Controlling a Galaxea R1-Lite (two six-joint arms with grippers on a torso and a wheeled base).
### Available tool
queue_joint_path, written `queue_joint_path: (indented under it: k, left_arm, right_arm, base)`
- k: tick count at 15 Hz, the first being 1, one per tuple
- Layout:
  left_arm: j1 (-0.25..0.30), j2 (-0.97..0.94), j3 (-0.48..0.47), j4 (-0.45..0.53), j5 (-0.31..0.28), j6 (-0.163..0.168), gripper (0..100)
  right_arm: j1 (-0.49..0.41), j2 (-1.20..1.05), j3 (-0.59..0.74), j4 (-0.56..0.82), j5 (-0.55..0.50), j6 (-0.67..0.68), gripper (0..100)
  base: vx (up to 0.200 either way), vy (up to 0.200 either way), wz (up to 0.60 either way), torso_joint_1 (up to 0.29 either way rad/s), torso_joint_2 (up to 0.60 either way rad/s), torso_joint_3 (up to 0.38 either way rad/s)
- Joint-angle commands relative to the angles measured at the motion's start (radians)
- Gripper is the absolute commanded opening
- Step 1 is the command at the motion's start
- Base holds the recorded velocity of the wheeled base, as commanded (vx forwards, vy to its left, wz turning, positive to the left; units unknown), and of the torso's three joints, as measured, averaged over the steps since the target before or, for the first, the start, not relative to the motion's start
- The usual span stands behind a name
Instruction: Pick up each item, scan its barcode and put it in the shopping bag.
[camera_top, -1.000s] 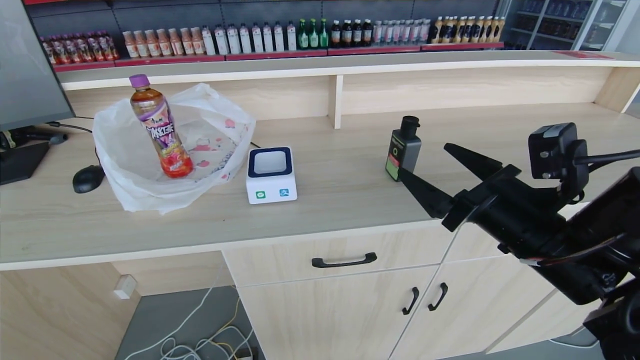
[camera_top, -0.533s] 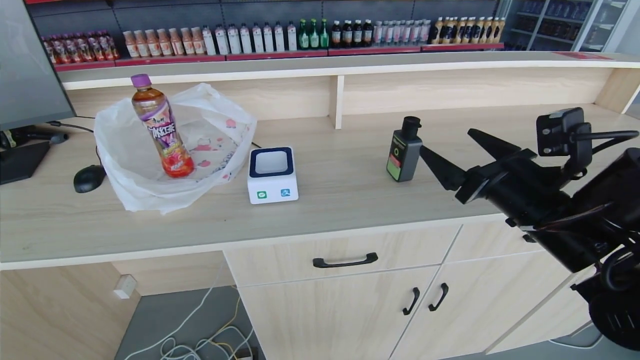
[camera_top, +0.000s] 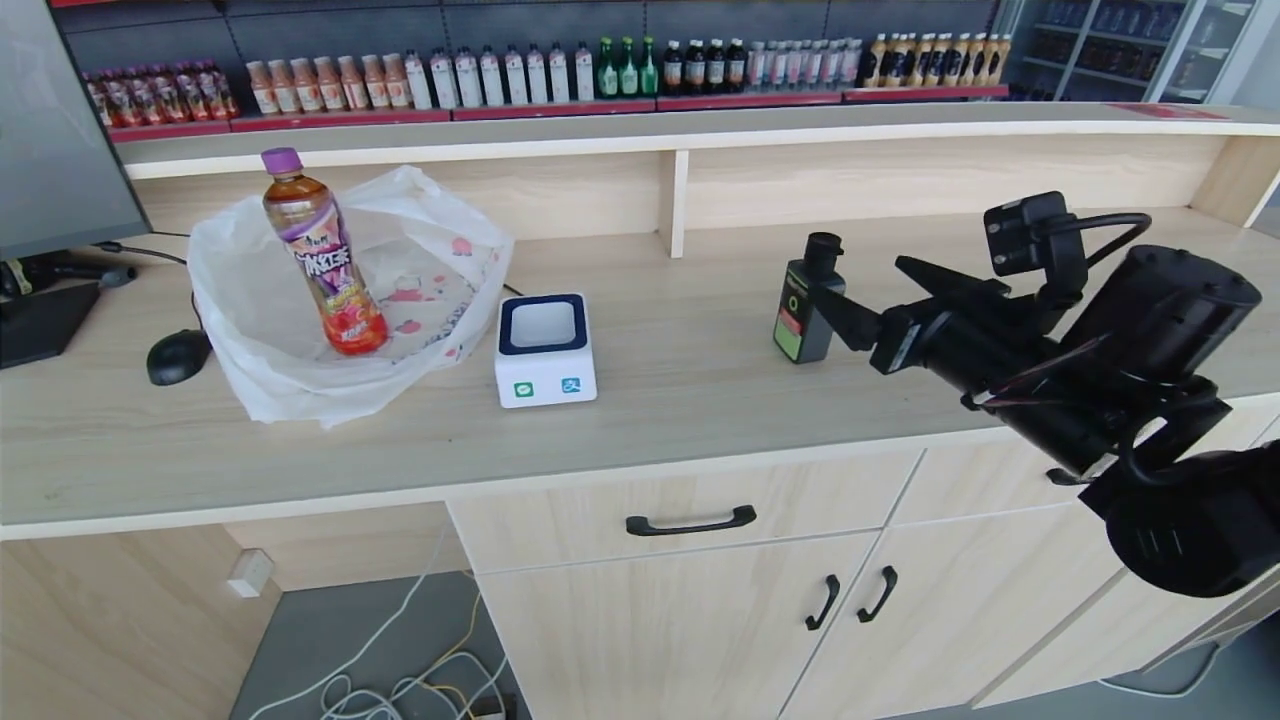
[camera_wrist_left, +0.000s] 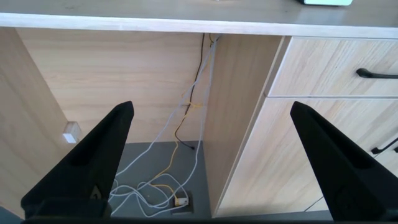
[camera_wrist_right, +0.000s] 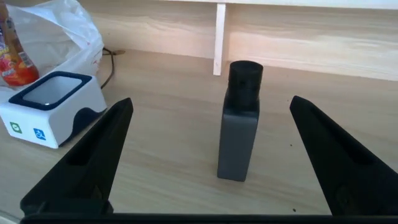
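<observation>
Two fingers (camera_top: 940, 277) of the right gripper (camera_top: 860, 280), spread wide, point at the grey bottle (camera_top: 803, 318).

The head camera looks down and forward over the table (camera_top: 700, 400) from well behind the right pincer (camera_top: 860, 278). The right wrist camera sits low and close behind that pincer, sharing the bottle (camera_wrist_right: 238, 143) just ahead and the scanner (camera_wrist_right: 43, 115) to its left with the head view. The left wrist camera faces cupboard fronts (camera_wrist_left: 311, 143) beyond the left pincer (camera_wrist_left: 211, 106).
</observation>
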Motion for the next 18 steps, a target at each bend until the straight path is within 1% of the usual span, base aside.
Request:
queue_joint_path:
  k: [1, 5, 7, 12, 17, 18]
  left_arm:
    - [0.000, 0.000, 0.000, 0.000, 0.000, -0.001, 100]
    - [0.000, 0.000, 0.000, 0.000, 0.000, -0.001, 100]
    - [0.000, 0.000, 0.000, 0.000, 0.000, -0.001, 100]
    - [0.000, 0.000, 0.000, 0.000, 0.000, -0.001, 100]
    - [0.000, 0.000, 0.000, 0.000, 0.000, -0.001, 100]
    - [0.000, 0.000, 0.000, 0.000, 0.000, -0.001, 100]
  right_arm:
    - [-0.002, 0.038, -0.081, 0.049, 0.000, -0.001, 100]
    - [-0.032, 0.149, -0.193, 0.055, -0.002, -0.001, 100]
    - [-0.032, 0.187, -0.204, 0.050, -0.003, 0.028, 100]
    - [-0.032, 0.291, -0.302, 0.049, -0.008, 0.028, 100]
    - [-0.045, 0.304, -0.316, 0.052, -0.008, 0.030, 100]
    - [-0.060, 0.313, -0.328, 0.050, -0.006, 0.033, 100]
  base:
    - [0.000, 0.000, 0.00, 0.000, 0.00, 0.000]
    - [0.000, 0.000, 0.00, 0.000, 0.00, 0.000]
    - [0.000, 0.000, 0.00, 0.000, 0.00, 0.000]
    - [0.000, 0.000, 0.00, 0.000, 0.00, 0.000]
    - [0.000, 0.000, 0.00, 0.000, 0.00, 0.000]
    - [0.000, 0.000, 0.00, 0.000, 0.00, 0.000]
